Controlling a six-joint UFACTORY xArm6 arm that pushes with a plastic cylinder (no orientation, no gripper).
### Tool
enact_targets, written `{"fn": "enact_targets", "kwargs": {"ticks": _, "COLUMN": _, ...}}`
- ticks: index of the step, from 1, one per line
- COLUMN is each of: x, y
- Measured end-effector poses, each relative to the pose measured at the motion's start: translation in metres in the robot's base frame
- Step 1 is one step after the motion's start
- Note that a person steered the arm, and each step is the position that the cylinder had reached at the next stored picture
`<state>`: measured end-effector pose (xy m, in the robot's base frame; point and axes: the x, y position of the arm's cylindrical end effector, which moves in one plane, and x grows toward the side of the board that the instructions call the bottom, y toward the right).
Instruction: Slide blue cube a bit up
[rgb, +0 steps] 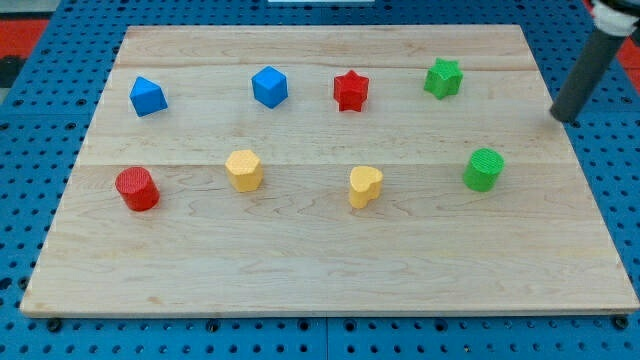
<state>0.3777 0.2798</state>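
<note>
So my tip (562, 118) is moving over the board's (320, 270) right edge, touching nothing; it's a bare rod, nothing to spread or pinch. The blue cube (270, 86) sits far off to my tip's left, slightly higher in the view, with the red star (351, 90) and green star (443, 77) between us. Green cylinder (484, 169) is down-left of me.

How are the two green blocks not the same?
The green star has points all round, while the green cylinder is round with a flat ribbed top. The star sits in the upper row beside the red star; the cylinder sits in the lower row, right of the yellow heart. Both are the same green, on the view's right. My tip is right of both, touching neither.
</note>
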Motion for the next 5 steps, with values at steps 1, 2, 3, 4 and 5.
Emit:
{"fn": "enact_targets", "kwargs": {"ticks": 1, "x": -0.002, "y": -0.069}}
{"fn": "enact_targets", "kwargs": {"ticks": 2, "x": 0.003, "y": -0.119}}
{"fn": "enact_targets", "kwargs": {"ticks": 3, "x": 0.003, "y": -0.124}}
{"fn": "enact_targets", "kwargs": {"ticks": 4, "x": 0.007, "y": -0.158}}
{"fn": "enact_targets", "kwargs": {"ticks": 5, "x": 0.007, "y": -0.216}}
